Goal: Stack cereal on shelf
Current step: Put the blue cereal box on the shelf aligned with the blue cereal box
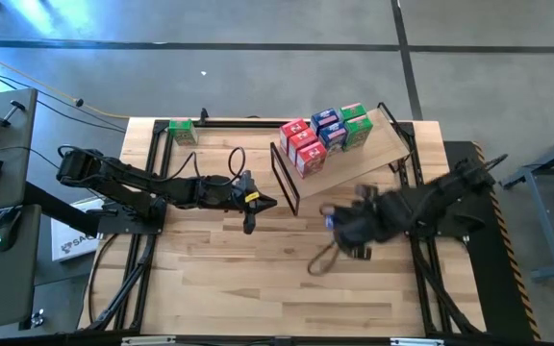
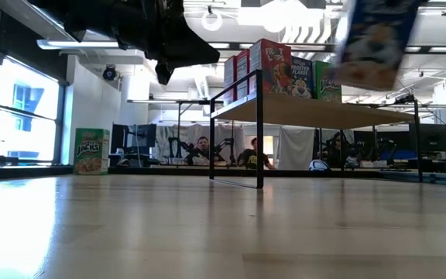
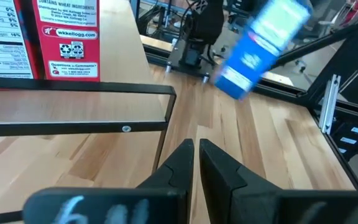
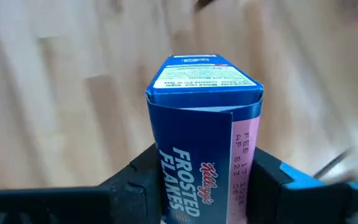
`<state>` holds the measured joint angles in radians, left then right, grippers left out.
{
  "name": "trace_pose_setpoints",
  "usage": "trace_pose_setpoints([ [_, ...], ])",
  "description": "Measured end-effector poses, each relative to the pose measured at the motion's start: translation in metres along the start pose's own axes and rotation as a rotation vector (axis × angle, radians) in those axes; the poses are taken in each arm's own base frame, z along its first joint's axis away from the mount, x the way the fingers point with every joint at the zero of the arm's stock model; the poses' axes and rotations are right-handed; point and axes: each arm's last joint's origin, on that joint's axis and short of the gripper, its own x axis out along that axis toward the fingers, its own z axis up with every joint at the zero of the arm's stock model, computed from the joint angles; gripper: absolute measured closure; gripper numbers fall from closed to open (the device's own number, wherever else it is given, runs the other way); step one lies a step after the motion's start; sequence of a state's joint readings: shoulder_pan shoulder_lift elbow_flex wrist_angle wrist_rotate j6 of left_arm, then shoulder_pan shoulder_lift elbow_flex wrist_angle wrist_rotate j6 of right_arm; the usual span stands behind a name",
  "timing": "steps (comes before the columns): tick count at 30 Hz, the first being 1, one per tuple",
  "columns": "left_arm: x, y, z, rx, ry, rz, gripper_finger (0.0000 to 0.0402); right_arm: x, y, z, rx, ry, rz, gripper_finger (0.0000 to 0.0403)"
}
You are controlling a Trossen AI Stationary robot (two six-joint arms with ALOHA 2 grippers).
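Observation:
The shelf (image 1: pixel 354 154) is a light plywood board on a thin black frame (image 3: pixel 73 90), standing on the table's far right part. Several red, blue and green cereal boxes (image 1: pixel 323 135) stand on it in rows. One green box (image 1: pixel 182 131) stands alone at the table's far left corner. My right gripper (image 4: pixel 204 180) is shut on a blue Frosted Flakes box (image 4: pixel 201 124), held in the air near the shelf's near side (image 2: pixel 374 39). My left gripper (image 3: pixel 196 162) is shut and empty, hovering beside the shelf's frame end (image 1: pixel 258 202). My right gripper pinches the blue box between its two fingers (image 4: pixel 138 177), one on each of two opposite side faces (image 4: pixel 244 155). The box reaches out ahead of the fingers with its end flap (image 4: pixel 201 74) facing back toward the wrist camera. It is lifted clear of the table, slightly tilted in the low view.
Bare planked tabletop (image 1: pixel 258 279) lies near and left of the shelf. Black rails run along both table sides (image 1: pixel 147 192). Cables (image 1: pixel 320 259) trail by the right arm. People sit in the room behind the table (image 2: pixel 204 147).

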<state>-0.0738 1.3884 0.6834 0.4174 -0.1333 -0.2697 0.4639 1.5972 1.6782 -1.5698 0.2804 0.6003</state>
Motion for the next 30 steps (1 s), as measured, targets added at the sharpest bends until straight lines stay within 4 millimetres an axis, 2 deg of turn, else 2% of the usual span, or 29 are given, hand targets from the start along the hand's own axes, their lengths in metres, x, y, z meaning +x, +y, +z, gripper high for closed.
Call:
trace_pose_setpoints([
  [5,0.000,0.000,0.000,0.011,0.005,0.001,0.0383,0.005,-0.044,0.024,-0.206,-0.007,-0.066,0.0260],
  [11,0.000,0.000,-0.001,0.010,0.006,0.001,0.0383,0.008,-0.082,0.037,-0.342,0.015,-0.102,0.0260],
  [22,0.000,0.000,-0.001,-0.009,0.006,0.001,0.0383,0.016,-0.130,0.044,-0.450,0.072,-0.130,0.0260],
  [30,0.000,0.000,0.000,-0.016,0.005,0.001,0.0383,0.019,-0.145,0.045,-0.447,0.091,-0.133,0.0260],
])
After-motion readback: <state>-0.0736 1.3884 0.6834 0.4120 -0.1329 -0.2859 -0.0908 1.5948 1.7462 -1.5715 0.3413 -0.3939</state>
